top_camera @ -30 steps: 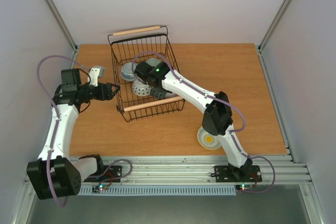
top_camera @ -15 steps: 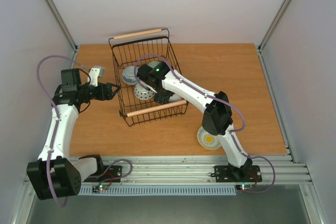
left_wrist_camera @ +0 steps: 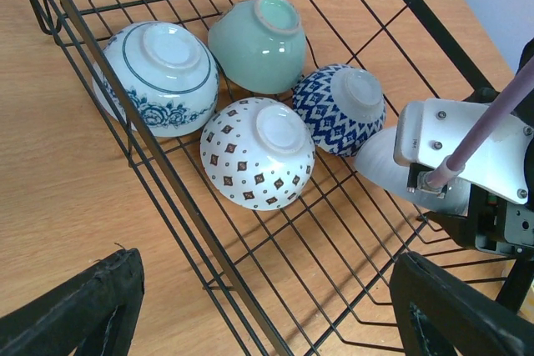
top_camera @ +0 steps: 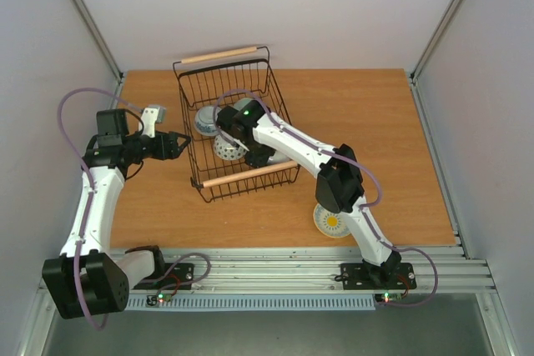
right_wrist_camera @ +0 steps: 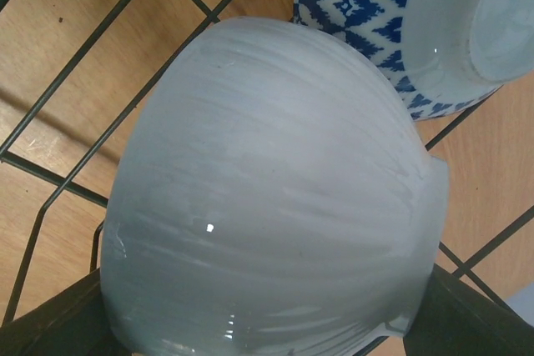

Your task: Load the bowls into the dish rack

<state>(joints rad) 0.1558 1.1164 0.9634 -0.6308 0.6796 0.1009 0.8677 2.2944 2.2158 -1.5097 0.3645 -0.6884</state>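
Pinching a grey bowl (right_wrist_camera: 267, 189) inside the dish rack (top_camera: 247, 174), right hand (right_wrist_camera: 267, 323); left hand (left_wrist_camera: 267, 314) spread

Bright, even, diffuse light falls from overhead, so the orange-brown wooden tabletop (top_camera: 375, 122) and the plain white enclosure walls (top_camera: 292, 6) show no hard shadows in the overhead view, which is sharp throughout. In the left wrist view the rectangular black wire dish rack (left_wrist_camera: 434, 27) throws only faint, thin shadow lines on the wood. The black fingers (left_wrist_camera: 75, 310) of the left gripper (left_wrist_camera: 267, 298) sit dark and blurred in the bottom corners. In the right wrist view the pale grey-white glazed bowl (right_wrist_camera: 267, 189) fills the frame, slightly soft, with small white glints on its glaze. The blue-and-white patterned ceramic bowl (right_wrist_camera: 367, 6) behind it carries a broader sheen.
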